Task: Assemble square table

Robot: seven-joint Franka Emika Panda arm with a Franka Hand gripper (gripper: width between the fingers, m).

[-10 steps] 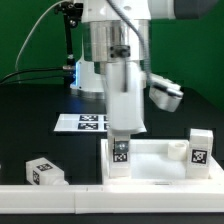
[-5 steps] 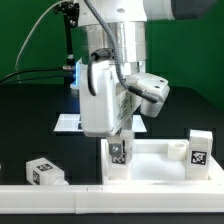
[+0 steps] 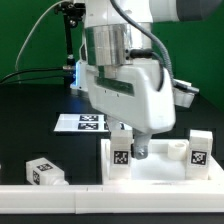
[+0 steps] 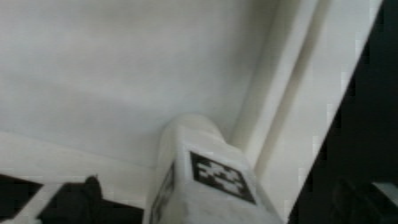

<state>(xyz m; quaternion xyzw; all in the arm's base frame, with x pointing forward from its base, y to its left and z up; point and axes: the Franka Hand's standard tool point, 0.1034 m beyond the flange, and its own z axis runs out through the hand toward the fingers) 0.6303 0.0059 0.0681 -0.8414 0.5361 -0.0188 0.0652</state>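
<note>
The white square tabletop (image 3: 160,165) lies at the front of the exterior view's right, rim up. One tagged white leg (image 3: 120,155) stands at its left corner and a second leg (image 3: 200,148) at its right corner. A third leg (image 3: 45,172) lies loose on the black table at the exterior view's left. My gripper (image 3: 131,152) is low around the left corner leg, with one finger (image 3: 140,150) showing beside it. In the wrist view that leg (image 4: 214,175) stands between the jaws on the tabletop (image 4: 125,80), with a gap to the dark finger (image 4: 50,200). The gripper (image 4: 210,208) looks open.
The marker board (image 3: 85,122) lies behind the tabletop. A long white rail (image 3: 90,200) runs along the front edge. A black stand with a blue light (image 3: 72,70) is at the back on the exterior view's left.
The wrist has turned about the upright left corner leg and shifted slightly to the exterior view's right. The leg still stands at its corner.
</note>
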